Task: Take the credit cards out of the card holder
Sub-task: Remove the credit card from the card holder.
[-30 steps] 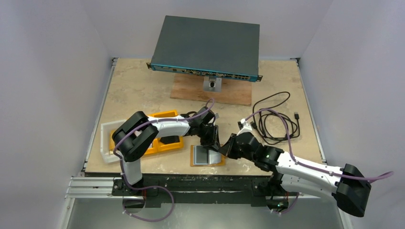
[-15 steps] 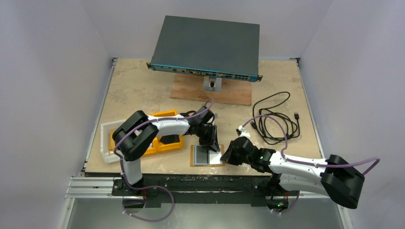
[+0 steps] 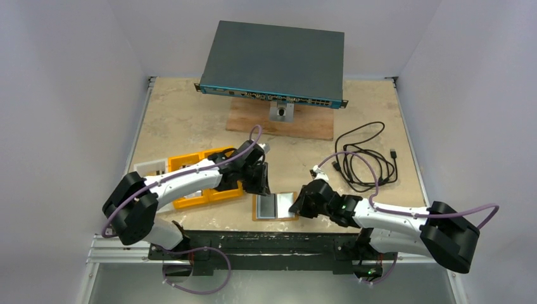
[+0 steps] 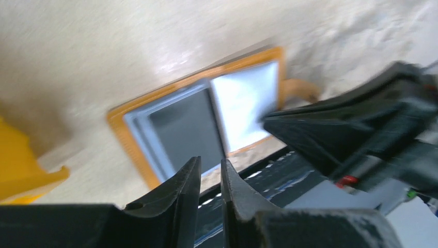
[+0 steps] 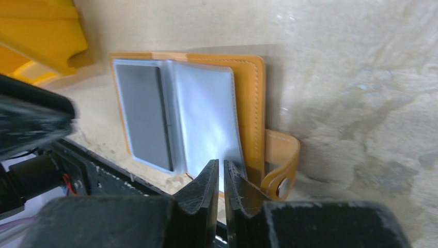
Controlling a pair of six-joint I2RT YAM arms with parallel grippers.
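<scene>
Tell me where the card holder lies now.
In the top view the card holder lies open right of the yellow tray, the left gripper behind it and the right gripper at its right edge.

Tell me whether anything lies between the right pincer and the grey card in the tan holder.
Yes: a clear plastic sleeve page of the tan leather card holder lies between the right pincer and the dark grey card.

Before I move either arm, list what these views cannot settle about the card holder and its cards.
- Card count: right wrist view shows one grey card in the card holder; any behind it are covered.
- Grip: fingers of the right gripper hide whether they pinch the clear sleeve.
- Left wrist view: motion blur smears the card's edges.
- Top external: the holder is too small for detail.
</scene>
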